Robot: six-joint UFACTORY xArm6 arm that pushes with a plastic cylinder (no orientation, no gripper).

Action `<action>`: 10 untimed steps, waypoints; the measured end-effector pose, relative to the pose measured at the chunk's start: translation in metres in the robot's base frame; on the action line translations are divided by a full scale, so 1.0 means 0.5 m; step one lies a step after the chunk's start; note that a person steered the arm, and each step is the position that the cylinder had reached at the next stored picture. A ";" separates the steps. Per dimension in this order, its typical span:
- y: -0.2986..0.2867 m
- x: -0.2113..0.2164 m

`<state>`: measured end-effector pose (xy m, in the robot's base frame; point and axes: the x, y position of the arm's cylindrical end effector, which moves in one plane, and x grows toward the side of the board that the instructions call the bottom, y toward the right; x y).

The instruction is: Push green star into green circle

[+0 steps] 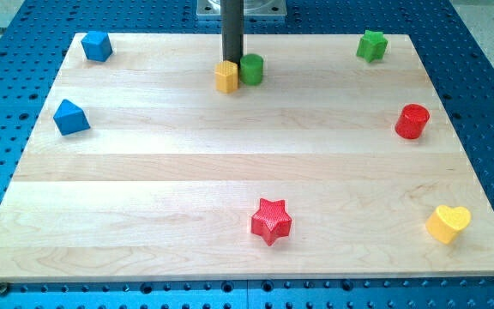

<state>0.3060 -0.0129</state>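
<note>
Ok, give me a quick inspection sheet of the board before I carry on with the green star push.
Surface: wooden board on a blue perforated base.
Job's things: green star at the view's top right; green circle top centre, far apart.
Clutter: yellow block touching the circle's left; two blue blocks; red cylinder; red star; yellow heart.
Grippers: none; my tip behind the yellow block.
Cables: nothing seen.
Surroundings: metal mount at top.
</note>
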 end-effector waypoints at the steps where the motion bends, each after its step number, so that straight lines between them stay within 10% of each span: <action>1: 0.025 -0.009; 4: 0.065 0.080; 7: 0.626 -0.135; 8: 0.610 -0.212; 10: 0.375 -0.098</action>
<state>0.2570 0.1746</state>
